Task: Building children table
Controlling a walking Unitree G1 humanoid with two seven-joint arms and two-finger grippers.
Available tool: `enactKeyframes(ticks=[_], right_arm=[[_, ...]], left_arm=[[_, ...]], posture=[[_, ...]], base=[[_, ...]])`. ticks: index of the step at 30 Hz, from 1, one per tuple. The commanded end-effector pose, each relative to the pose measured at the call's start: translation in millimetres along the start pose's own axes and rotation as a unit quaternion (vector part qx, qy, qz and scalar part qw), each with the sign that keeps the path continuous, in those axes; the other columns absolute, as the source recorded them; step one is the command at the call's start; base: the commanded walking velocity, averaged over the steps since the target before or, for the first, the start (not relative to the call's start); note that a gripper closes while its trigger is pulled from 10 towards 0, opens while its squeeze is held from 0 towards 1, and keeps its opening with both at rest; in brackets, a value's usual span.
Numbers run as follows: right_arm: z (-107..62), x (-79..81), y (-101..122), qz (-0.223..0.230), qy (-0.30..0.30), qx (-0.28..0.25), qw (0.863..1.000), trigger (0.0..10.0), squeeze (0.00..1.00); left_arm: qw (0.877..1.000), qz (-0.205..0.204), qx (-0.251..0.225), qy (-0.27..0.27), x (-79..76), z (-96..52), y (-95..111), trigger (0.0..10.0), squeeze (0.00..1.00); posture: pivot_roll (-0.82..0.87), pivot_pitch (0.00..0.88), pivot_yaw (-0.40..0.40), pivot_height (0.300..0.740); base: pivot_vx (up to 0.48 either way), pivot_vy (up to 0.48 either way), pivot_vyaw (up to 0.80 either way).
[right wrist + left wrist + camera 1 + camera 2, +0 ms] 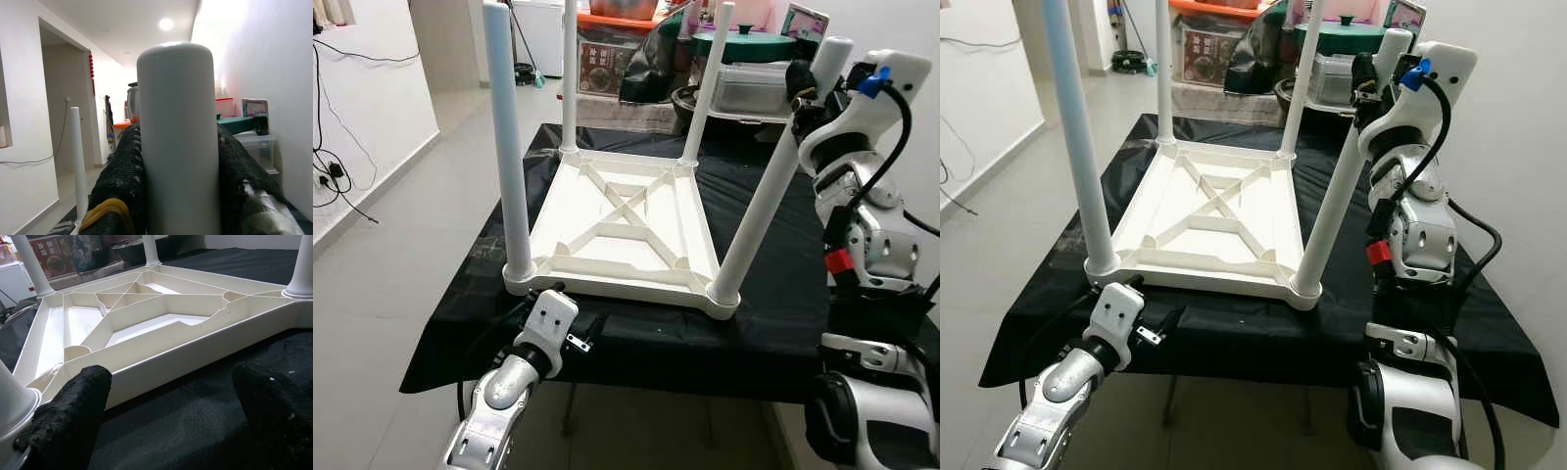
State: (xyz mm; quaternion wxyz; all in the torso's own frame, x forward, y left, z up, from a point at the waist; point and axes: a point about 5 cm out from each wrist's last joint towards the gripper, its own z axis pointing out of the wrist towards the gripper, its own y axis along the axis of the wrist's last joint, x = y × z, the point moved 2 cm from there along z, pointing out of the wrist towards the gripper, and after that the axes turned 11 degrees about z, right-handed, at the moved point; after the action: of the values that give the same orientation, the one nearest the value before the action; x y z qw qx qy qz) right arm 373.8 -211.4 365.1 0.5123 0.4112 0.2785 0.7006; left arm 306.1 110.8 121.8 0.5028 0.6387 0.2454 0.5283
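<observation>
Four white legs rise from the upturned children's table [626,230], which lies tabletop-down on the black cloth [773,313] covering the bench, its ribbed underside with an X-brace facing up. Three legs stand upright at the near-left, far-left and far-right corners. The fourth leg [773,176], at the near-right corner of the frame, tilts outward toward the bench's right edge, its foot seated in the corner socket.

High at the right, the right arm is raised with the elbow bent and the wrist turned inward; the right gripper [811,78] is clenched around the top end of that tilted leg, and the right wrist view shows the leg's rounded tip with a black finger [120,181] pressed to each side.

Low at the bench's near edge, the left arm reaches forward and up from below. The left gripper [171,416] sits just in front of the table's near rim close to the near-left leg, its fingers [73,411] spread wide, grasping nothing.

Clutter of boxes and pots [744,59] stands beyond the far edge.
</observation>
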Motion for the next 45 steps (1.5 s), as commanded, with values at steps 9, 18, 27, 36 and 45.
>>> enactKeyframes(ticks=[9, 18, 27, 36, 45], right_arm=[[-0.2, -20.7, -7.0, 0.052, -0.07, 0.026, 0.996, 0.0, 0.0], [-77.0, -131.9, -120.4, 0.327, -0.448, 0.134, 0.821, 0.0, 0.0], [-118.6, -148.4, -157.2, 0.341, -0.509, 0.168, 0.772, 0.0, 0.0], [-136.3, -114.2, -206.7, 0.329, -0.482, 0.29, 0.759, 10.0, 0.0], [-127.7, -90.3, -218.5, 0.311, -0.417, 0.354, 0.777, 10.0, 0.0]], left_arm=[[1.0, 0.002, -0.004, -0.002, -4.3, 1.6, 1.4, 10.0, 0.0], [1.0, 0.001, -0.002, 0.003, -3.0, 0.7, 0.6, 10.0, 0.0], [1.0, 0.002, -0.002, 0.003, -2.5, -0.8, 0.3, 10.0, 0.0], [1.0, 0.006, -0.003, 0.003, -0.6, -0.2, 2.7, 10.0, 0.0], [1.0, 0.009, -0.001, 0.003, -0.2, -0.4, 2.4, 10.0, 0.0]], posture=[[0.11, 0.0, -0.111, 0.74], [0.12, 0.0, -0.12, 0.74], [0.12, 0.0, -0.113, 0.74], [0.13, 0.0, -0.109, 0.74], [0.14, 0.0, -0.111, 0.74]], base=[[0.0, 0.0, 0.0], [0.0, 0.0, 0.0], [0.0, 0.0, 0.0], [0.0, 0.0, 0.0], [0.0, 0.0, 0.0]])
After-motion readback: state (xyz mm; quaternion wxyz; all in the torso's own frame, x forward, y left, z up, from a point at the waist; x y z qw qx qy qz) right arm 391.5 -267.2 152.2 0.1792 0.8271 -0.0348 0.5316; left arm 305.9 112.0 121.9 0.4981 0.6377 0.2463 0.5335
